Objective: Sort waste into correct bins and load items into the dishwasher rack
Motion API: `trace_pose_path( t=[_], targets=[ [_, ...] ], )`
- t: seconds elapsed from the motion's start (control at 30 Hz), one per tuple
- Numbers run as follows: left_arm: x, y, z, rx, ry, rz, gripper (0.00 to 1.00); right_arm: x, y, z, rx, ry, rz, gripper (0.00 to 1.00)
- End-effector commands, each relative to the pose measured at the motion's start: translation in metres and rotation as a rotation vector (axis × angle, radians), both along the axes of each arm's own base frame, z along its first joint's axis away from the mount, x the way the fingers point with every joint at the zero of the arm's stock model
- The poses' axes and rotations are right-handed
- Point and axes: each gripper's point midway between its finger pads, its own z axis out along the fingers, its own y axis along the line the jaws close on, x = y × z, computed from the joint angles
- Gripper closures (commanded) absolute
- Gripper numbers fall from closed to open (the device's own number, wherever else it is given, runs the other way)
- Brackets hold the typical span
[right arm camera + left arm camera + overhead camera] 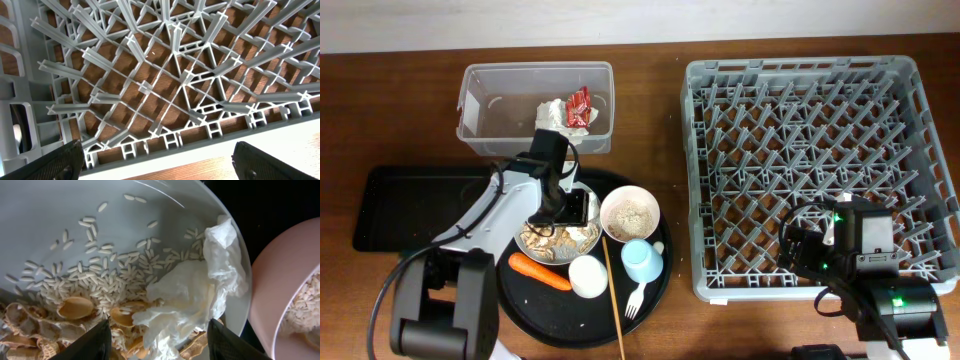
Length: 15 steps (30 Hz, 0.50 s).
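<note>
My left gripper (575, 208) is open over the white plate (527, 240). In the left wrist view its jaws (160, 345) straddle a crumpled white napkin (185, 300) that lies on the plate (60, 205) among beige rice grains and shells (75, 307). Another napkin (555, 115) with a red wrapper (578, 104) lies in the clear tub (480, 100). The carrot (540, 271), white cup (588, 276), light blue cup (640, 260), cream bowl (630, 213) and fork (635, 298) sit on the round black tray (520, 310). My right gripper (805, 245) is open and empty over the front of the grey rack (800, 130), which also fills the right wrist view (175, 85).
The shallow black rectangular tray (390, 205) lies at the left, partly under my left arm. A wooden chopstick (613, 295) lies across the round tray. The bowl (280, 280) stands just right of the plate and holds grains.
</note>
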Motion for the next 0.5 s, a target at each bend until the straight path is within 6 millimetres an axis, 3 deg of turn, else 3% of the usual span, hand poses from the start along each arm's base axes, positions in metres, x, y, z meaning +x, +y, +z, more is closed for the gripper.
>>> trace_pose_path(
  t=[0.0, 0.03, 0.07, 0.1, 0.2, 0.3, 0.37, 0.47],
  targets=[
    [0.000, -0.014, -0.011, -0.021, 0.005, -0.036, 0.43, 0.002, -0.001, 0.005, -0.005, -0.016, -0.012, 0.02],
    [-0.002, -0.017, -0.013, -0.019, 0.012, -0.048, 0.51, 0.002, -0.001, 0.005, -0.004, -0.016, -0.011, 0.02],
    [-0.004, -0.019, -0.015, -0.018, 0.019, -0.055, 0.71, 0.002, -0.001, 0.005, -0.004, -0.016, -0.011, 0.02],
    [-0.002, -0.020, -0.013, -0.018, 0.014, -0.056, 0.98, 0.002, -0.001, 0.005, -0.004, -0.016, -0.011, 0.02],
    [0.012, -0.016, 0.010, 0.016, -0.021, -0.050, 1.00, 0.002, -0.001, 0.005, -0.005, -0.016, -0.012, 0.02],
    [0.034, -0.015, 0.071, 0.023, -0.138, -0.043, 0.99, 0.002, -0.001, 0.005, -0.005, -0.016, -0.011, 0.02],
    [0.042, -0.015, 0.099, 0.011, -0.215, -0.036, 0.99, 0.002, -0.001, 0.005, -0.005, -0.016, -0.011, 0.02],
    [0.088, -0.001, 0.138, 0.022, -0.407, 0.024, 0.99, 0.002, -0.001, 0.005, -0.005, -0.016, -0.011, 0.02]
  ],
)
